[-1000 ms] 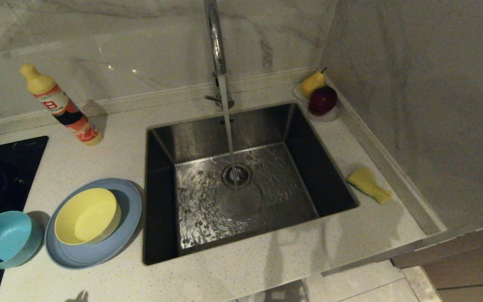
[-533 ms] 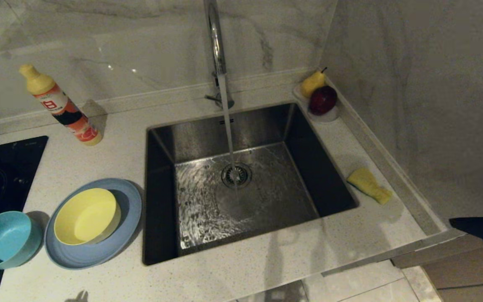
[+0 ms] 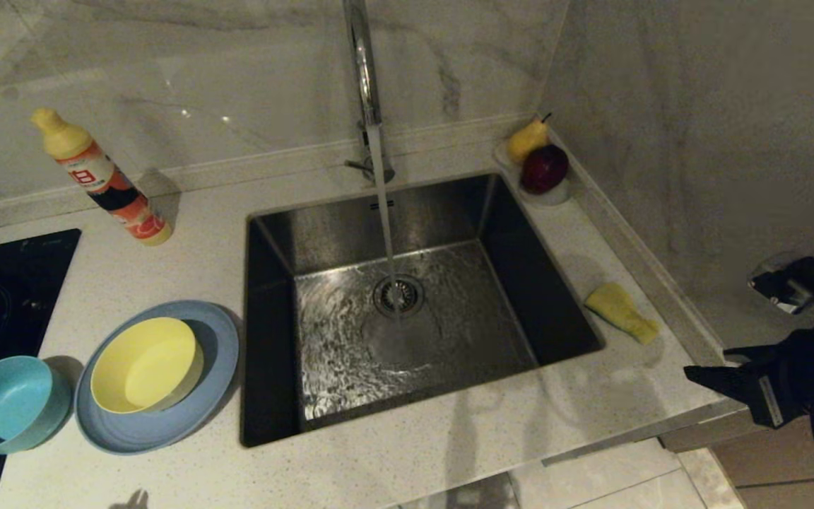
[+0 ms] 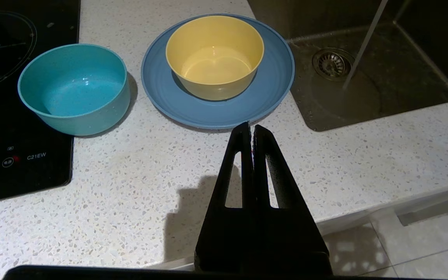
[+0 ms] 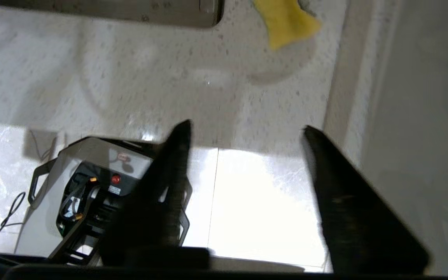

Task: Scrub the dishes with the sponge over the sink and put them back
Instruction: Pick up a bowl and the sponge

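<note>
The yellow bowl [image 3: 145, 364] sits in the blue-grey plate [image 3: 160, 428] on the counter left of the sink [image 3: 555, 297], with the teal bowl [image 3: 4, 403] beside them. The yellow sponge [image 3: 621, 312] lies on the counter right of the sink. My right gripper [image 3: 721, 326] hangs open and empty off the counter's right front corner, short of the sponge [image 5: 286, 21]. In its wrist view the right gripper [image 5: 245, 130] is over the counter edge. My left gripper [image 4: 249, 126] is shut and empty, just in front of the plate [image 4: 274, 85], the yellow bowl [image 4: 214, 54] and the teal bowl [image 4: 72, 85].
Water runs from the chrome tap [image 3: 364, 78] onto the drain strainer [image 3: 398, 295]. A detergent bottle [image 3: 103, 180] stands at the back left and a black cooktop [image 3: 4, 283] at the left. A pear [image 3: 526, 140] and an apple [image 3: 543, 170] sit in the back right corner against the wall.
My right arm has come into view from the lower right and moved down toward the counter's right end, and its gripper has opened. The dishes and the sponge have not moved.
</note>
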Robot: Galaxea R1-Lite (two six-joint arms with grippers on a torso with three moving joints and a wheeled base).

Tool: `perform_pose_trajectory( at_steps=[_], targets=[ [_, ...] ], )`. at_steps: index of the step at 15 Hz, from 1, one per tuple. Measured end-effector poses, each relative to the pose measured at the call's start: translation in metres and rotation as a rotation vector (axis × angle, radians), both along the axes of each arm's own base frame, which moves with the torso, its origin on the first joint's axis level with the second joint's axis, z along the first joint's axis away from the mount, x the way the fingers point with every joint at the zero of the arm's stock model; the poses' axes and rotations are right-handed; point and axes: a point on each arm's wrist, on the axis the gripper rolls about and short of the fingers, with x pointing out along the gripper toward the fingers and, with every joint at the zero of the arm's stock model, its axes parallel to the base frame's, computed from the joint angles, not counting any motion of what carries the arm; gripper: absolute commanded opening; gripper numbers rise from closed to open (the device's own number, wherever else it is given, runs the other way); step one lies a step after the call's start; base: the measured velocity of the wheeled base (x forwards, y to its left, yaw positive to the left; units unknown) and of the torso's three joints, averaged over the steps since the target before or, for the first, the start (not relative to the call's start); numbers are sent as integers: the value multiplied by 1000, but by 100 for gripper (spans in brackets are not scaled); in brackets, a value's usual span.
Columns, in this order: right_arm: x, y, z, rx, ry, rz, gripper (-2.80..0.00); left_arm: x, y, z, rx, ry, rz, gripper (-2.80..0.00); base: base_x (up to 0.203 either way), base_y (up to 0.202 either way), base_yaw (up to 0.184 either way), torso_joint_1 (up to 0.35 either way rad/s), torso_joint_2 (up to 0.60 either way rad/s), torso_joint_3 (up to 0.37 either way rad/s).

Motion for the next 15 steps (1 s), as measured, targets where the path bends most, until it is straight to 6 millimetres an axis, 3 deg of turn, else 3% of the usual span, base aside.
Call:
perform_pose_trajectory(
  at_steps=[5,9,15],
  targets=[
    [29,-1,-10,-5,35,-22,0,0,0,0,0,0,0,-280,0,0,0,0,0,0],
    [56,0,-11,-13,-41,-1,0,0,0,0,0,0,0,-280,0,0,0,0,0,0],
    [69,2,-23,-30,-4,73,0,0,0,0,0,0,0,-280,0,0,0,0,0,0]
  ],
)
